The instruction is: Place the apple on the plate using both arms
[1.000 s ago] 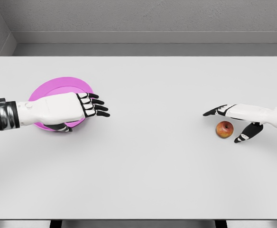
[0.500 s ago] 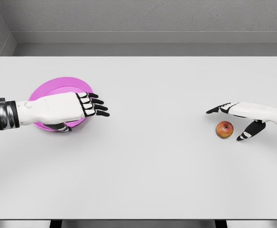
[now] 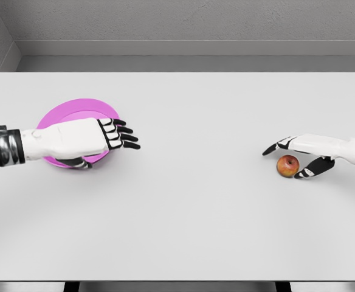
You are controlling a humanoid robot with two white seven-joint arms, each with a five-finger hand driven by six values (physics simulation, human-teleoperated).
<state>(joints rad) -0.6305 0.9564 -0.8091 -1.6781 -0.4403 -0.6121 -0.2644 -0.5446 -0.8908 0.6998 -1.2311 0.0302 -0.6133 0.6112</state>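
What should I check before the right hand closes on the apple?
1. Apple on the table, between the right hand's fingers and thumb: ok.
2. Right hand open around it: ok.
3. Fingers touching the apple: cannot tell.
4. Apple lifted: not ok, it sits on the table.
5. Pink plate unobstructed: not ok, left hand lies over it.
6. Left hand gripping the plate rim: cannot tell.

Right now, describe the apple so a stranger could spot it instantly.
Look at the white table, toward its right side, where the right robot hand reaches in with open fingers. The apple sits between them: small, round, red-orange, the only fruit there.
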